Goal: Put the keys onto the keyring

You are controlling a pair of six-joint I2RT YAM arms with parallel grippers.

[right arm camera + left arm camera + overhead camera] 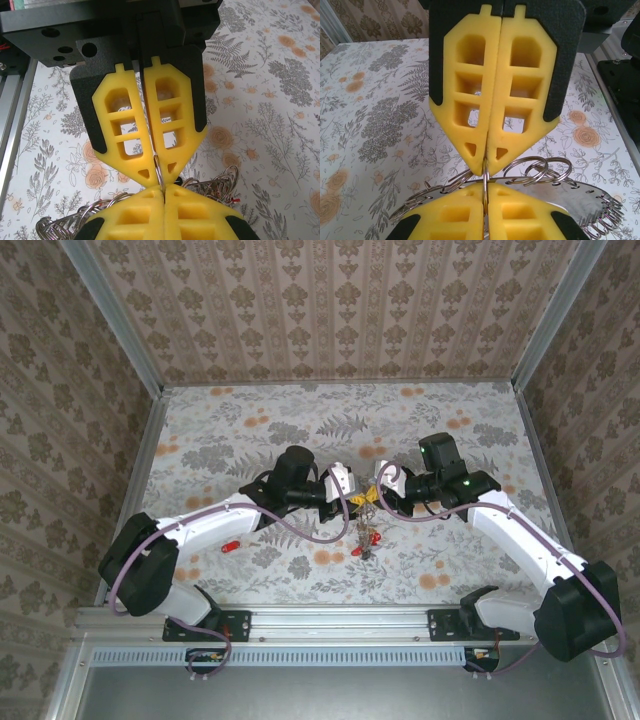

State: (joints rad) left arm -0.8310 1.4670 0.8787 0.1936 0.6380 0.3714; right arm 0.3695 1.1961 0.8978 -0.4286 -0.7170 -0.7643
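Both grippers meet tip to tip above the middle of the table. In the left wrist view my left gripper is shut on a thin split ring standing edge-on. My right gripper faces it, shut on the same ring. The grey toothed keyring hangs below them, with several split rings threaded on it. In the right wrist view the right gripper and left gripper pinch that ring. From above, keys with red heads hang below the left gripper and right gripper.
One red-headed key lies on the floral tabletop beside the left arm's forearm. Patterned walls close in the table at the back and both sides. A metal rail runs along the near edge.
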